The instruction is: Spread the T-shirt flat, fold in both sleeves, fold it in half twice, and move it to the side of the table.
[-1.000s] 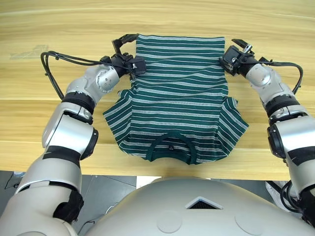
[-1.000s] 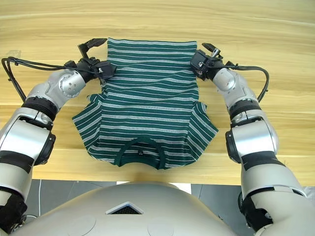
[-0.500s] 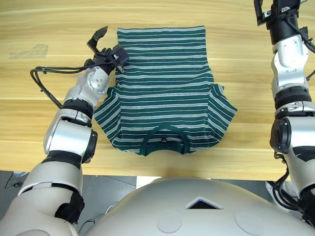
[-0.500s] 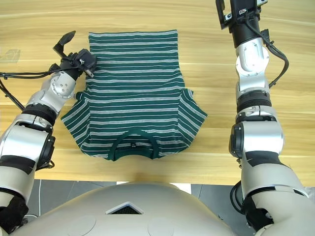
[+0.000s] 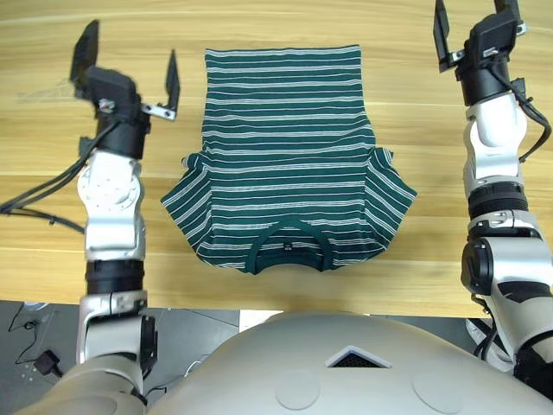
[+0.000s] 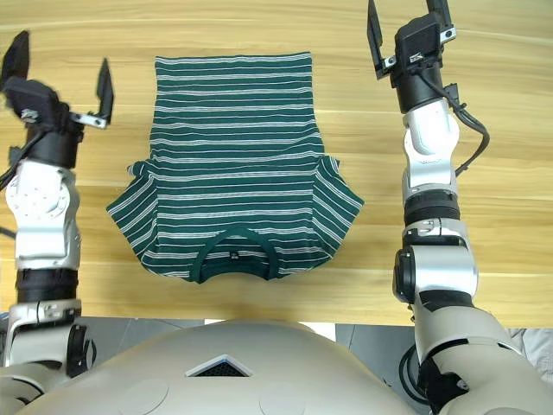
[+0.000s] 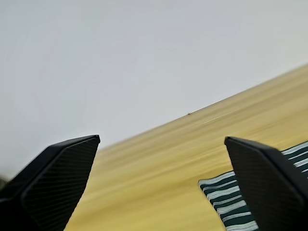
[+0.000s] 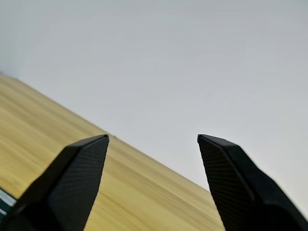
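A dark green T-shirt with thin white stripes [image 5: 289,164] is lying spread on the light wooden desk [image 5: 285,22]. Its ribbed neckline is sitting toward the near edge and its straight hem is pointing away from the robot. Both short sleeves are fanning outward at the sides, the cloth rippling slightly around them. The left hand [image 5: 128,62] is hanging above bare wood just off the T-shirt's far left corner, with its two black fingers spread wide and gripping nothing. The right hand [image 5: 473,24] is hovering well off the far right corner, only partly open with nothing between its fingers. The head views are showing the whole garment and both arms. They are also showing black cables [image 5: 34,207] trailing over the desk beside the left arm. The left wrist view is giving something else: two textured black fingertips [image 7: 53,178] are framing the desk's far edge, with a pale wall [image 7: 144,57] behind. One striped corner of the T-shirt [image 7: 226,197] is peeking in beside one fingertip. The right wrist view is looking past its own separated fingertips [image 8: 72,178] along the wood toward the same pale wall. Only a sliver of green cloth is showing at the frame's margin.
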You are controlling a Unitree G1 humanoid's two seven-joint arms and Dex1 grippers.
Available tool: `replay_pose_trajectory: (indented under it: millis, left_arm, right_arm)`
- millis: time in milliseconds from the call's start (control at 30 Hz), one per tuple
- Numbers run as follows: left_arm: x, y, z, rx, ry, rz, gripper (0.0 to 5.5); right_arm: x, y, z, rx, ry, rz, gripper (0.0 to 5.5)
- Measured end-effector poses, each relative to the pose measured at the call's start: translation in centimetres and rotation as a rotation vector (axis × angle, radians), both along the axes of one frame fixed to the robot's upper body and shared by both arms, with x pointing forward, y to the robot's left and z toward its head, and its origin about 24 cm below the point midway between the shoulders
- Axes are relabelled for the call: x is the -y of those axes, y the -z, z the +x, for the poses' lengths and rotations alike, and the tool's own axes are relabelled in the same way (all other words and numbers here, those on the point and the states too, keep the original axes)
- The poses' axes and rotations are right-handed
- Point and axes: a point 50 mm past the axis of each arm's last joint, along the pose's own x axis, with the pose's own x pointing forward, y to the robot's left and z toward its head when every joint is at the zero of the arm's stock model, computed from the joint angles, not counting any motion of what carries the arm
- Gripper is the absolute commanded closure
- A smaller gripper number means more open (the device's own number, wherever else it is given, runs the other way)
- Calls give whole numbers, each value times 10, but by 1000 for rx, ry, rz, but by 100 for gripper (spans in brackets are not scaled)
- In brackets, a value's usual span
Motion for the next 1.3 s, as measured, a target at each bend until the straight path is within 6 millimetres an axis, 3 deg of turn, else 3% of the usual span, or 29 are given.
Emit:
replay_pose_trajectory:
  millis: [100,200,267,333,567,767,1300]
  left_arm:
    - [-4,12,-48,-93,-86,-315,69]
    - [18,29,-107,-259,-115,-691,69]
    - [28,40,-129,-344,-129,-837,69]
    - [30,49,-138,-407,-149,-878,69]
    - [39,77,-145,-548,-162,-929,69]
    - [38,84,-130,-557,-141,-832,69]
    - [34,92,-107,-565,-172,-757,342]
  right_arm:
    - [2,-9,-10,42,3,20,208]
    - [9,-23,-22,67,20,34,208]
    - [13,-35,-27,87,25,31,208]
    - [11,-43,-30,104,24,29,208]
    - [10,-44,-31,78,28,26,208]
    - [10,-43,-31,69,20,20,208]
    - [11,-36,-33,49,27,8,204]
